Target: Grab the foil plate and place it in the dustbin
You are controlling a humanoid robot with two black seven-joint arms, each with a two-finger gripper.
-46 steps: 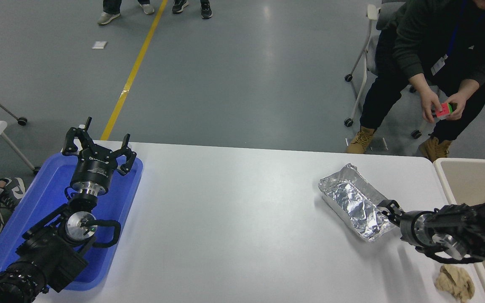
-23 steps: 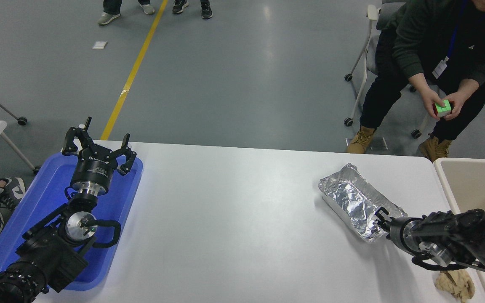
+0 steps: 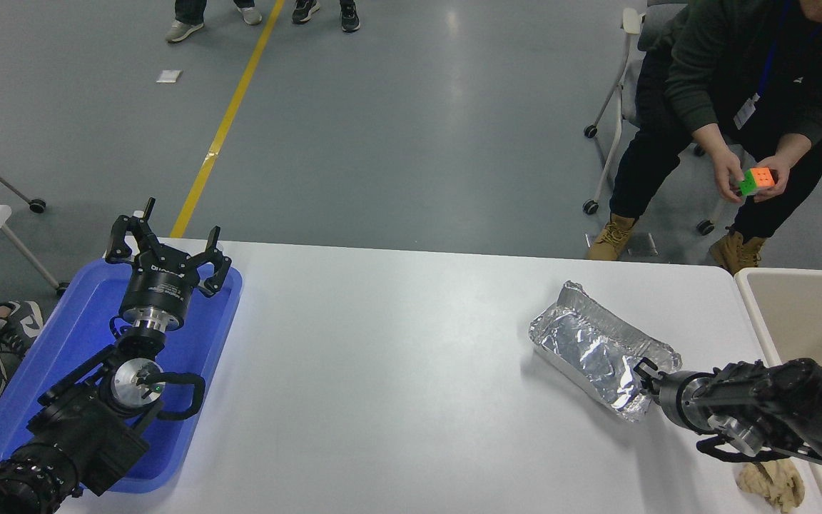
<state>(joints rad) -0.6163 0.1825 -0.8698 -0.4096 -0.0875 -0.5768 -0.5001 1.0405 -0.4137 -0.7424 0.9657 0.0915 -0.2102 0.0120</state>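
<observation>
The foil plate (image 3: pixel 593 343), shiny and wrinkled, is on the right part of the white table, tilted with a shadow under its left side. My right gripper (image 3: pixel 643 372) reaches in from the right edge and is shut on the plate's near right corner; the foil hides most of its fingers. The beige dustbin (image 3: pixel 752 296) stands at the table's right edge, right of the plate, with my right arm crossing its near part. My left gripper (image 3: pixel 167 251) is parked open over the blue tray at the lower left.
A blue tray (image 3: pixel 68 335) lies under the left arm. A tan lumpy wad (image 3: pixel 772 483) sits near the front right corner, just below my right arm. A person (image 3: pixel 746 93) sits beyond the far right edge holding a coloured cube (image 3: pixel 756 180).
My right gripper closed in on the plate's near corner. The plate then swung and tipped, its far end shifting left. The person turned the cube. The left arm stayed still.
</observation>
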